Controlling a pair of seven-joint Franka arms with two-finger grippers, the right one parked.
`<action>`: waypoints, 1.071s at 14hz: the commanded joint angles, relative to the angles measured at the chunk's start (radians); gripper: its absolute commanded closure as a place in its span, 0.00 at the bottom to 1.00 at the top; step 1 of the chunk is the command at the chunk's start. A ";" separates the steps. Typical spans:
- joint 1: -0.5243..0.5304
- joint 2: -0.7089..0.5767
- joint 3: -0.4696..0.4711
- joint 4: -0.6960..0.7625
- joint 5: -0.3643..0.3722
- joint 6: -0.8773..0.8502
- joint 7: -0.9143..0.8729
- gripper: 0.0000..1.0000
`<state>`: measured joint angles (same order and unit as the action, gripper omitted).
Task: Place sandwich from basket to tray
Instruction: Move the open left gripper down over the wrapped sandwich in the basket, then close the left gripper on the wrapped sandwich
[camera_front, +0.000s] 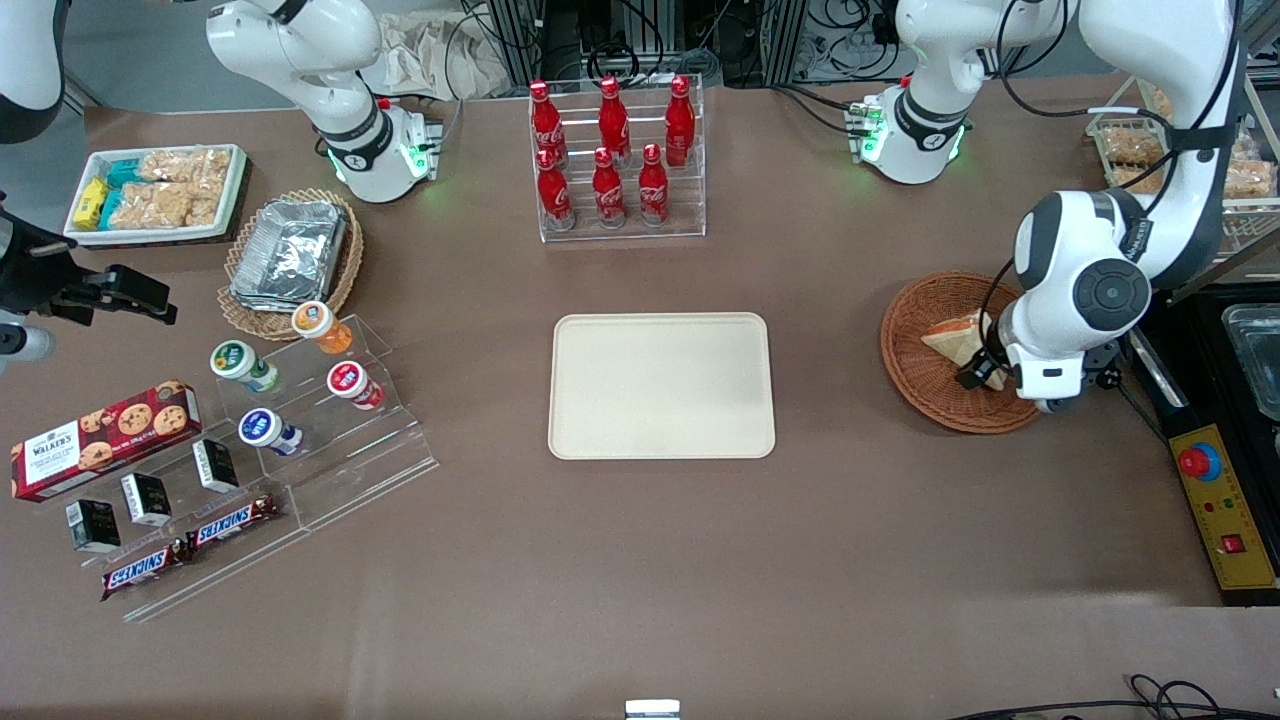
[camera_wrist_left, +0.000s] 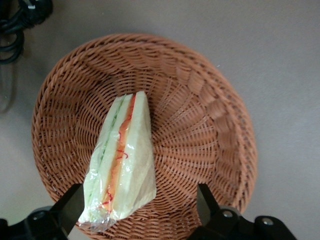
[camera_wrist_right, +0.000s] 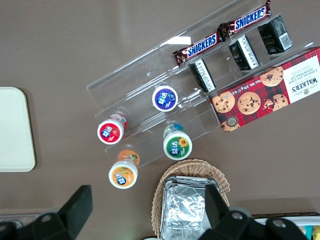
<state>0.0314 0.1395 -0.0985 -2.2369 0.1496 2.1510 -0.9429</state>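
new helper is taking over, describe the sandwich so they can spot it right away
Start at the cream tray mid-table, then look toward the working arm's end of the table to the round reddish-brown wicker basket. The sandwich lies in it, a plastic-wrapped triangular wedge of white bread with green, orange and red filling along its cut edge. The open end effector straddles it, and nothing else shares that basket.

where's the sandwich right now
The sandwich lies in the basket toward the working arm's end of the table, with the open gripper hovering over it.
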 joint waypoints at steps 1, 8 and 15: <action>-0.001 -0.047 -0.001 -0.068 0.022 0.032 -0.024 0.00; 0.012 -0.109 0.002 -0.222 0.042 0.159 -0.017 0.00; 0.051 -0.100 0.005 -0.297 0.041 0.299 -0.013 0.01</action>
<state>0.0647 0.0647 -0.0918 -2.4864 0.1684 2.3915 -0.9429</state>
